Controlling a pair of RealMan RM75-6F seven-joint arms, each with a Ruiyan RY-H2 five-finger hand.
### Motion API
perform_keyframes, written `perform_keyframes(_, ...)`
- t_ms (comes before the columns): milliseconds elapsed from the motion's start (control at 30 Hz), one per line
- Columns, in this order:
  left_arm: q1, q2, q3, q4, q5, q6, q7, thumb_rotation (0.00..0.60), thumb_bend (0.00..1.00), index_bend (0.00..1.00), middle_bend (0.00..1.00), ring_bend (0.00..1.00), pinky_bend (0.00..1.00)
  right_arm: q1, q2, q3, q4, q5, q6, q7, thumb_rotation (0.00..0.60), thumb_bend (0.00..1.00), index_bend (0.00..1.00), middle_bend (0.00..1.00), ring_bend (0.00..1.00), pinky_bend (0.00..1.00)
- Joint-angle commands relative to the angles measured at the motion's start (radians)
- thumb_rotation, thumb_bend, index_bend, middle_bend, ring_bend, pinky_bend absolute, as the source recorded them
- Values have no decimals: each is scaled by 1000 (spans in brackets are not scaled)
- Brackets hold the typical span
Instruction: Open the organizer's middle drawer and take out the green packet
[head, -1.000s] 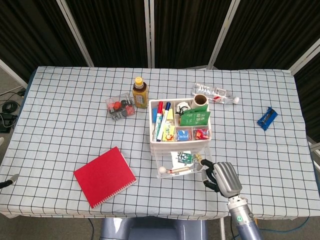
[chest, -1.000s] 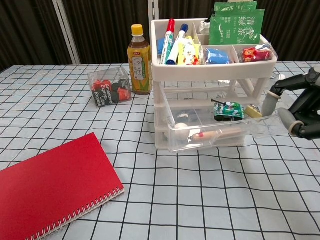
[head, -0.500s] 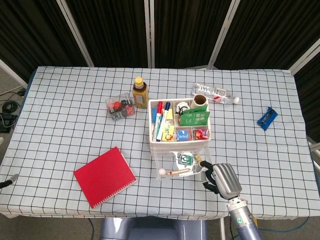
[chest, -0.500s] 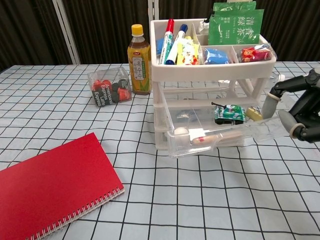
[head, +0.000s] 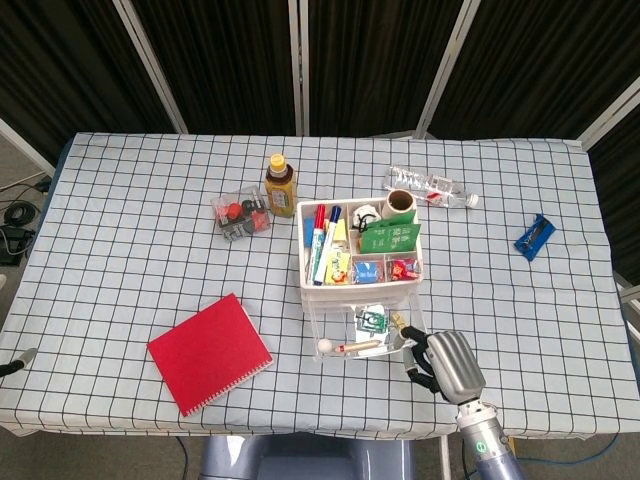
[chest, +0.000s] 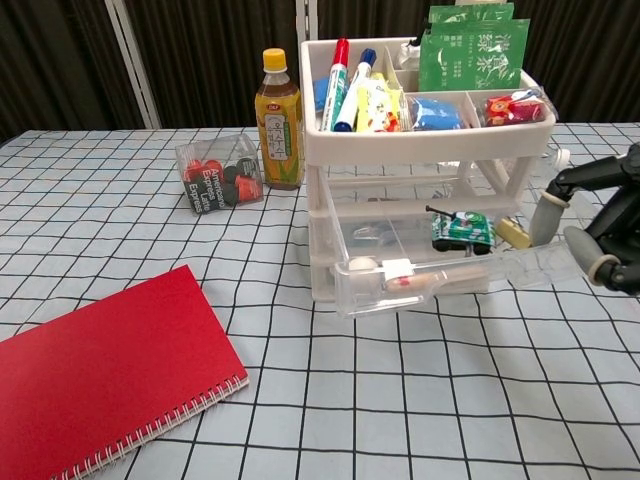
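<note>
The right hand shows in these views, at the front right corner of the organizer (chest: 400, 140), its fingers (chest: 545, 213) curled onto the right end of the pulled-out clear drawer (chest: 440, 272), which it grips. That drawer juts forward from the organizer's white frame and sits slightly skewed. Inside it, toward the right, lies the green packet (chest: 461, 228), with a small yellowish piece (chest: 514, 233) just beside it and a long pinkish stick and a white ball along the front wall. On top of the organizer the open tray holds red and blue markers (chest: 342, 72), blue and red wrapped bits, and two larger green sachets (chest: 473, 50) standing at the back right. Left of the organizer stand a tea bottle (chest: 278, 118) and a clear box of small red and black items (chest: 217, 175). Front left of the organizer lies a red spiral notebook (head: 209, 352) on the checked bench (head: 130, 250). Behind the organizer a water bottle (head: 432, 186) lies on its side, and well off to its right is a blue clip-like object (head: 534, 236). The left hand's tip appears at the left edge of the head view.
</note>
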Motion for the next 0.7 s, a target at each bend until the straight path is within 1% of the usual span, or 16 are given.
perform_keyframes(33, 0, 0, 0, 0, 0, 1, 0, 600, 63, 0, 0, 0, 0, -3, 0, -3, -2, -5, 3, -1, 600, 559, 746, 962, 951, 766)
perform_keyframes(200, 1, 0, 0, 1, 0, 2, -2, 600, 63, 0, 0, 0, 0, -7, -1, -7, -3, -13, 4, -3, 600, 558, 733, 960, 949, 766)
perform_keyframes(300, 1, 1, -1, 1, 0, 3, -3, 600, 63, 0, 0, 0, 0, -9, -1, -8, -2, -14, 3, -5, 600, 540, 673, 949, 940, 763)
perform_keyframes(467, 1, 0, -1, 2, -1, 1, -4, 600, 62, 0, 0, 0, 0, -10, 4, -11, -3, -13, -4, -1, 600, 446, 490, 946, 937, 761)
perform_keyframes(533, 0, 0, -1, 2, -1, 0, -3, 600, 62, 0, 0, 0, 0, -11, 7, -12, -2, -14, -5, 6, 600, 422, 434, 946, 937, 761)
perform_keyframes(700, 0, 0, -2, 2, -3, 0, -2, 600, 63, 0, 0, 0, 0, -14, 15, -14, 1, -25, -5, 20, 600, 405, 309, 947, 939, 761)
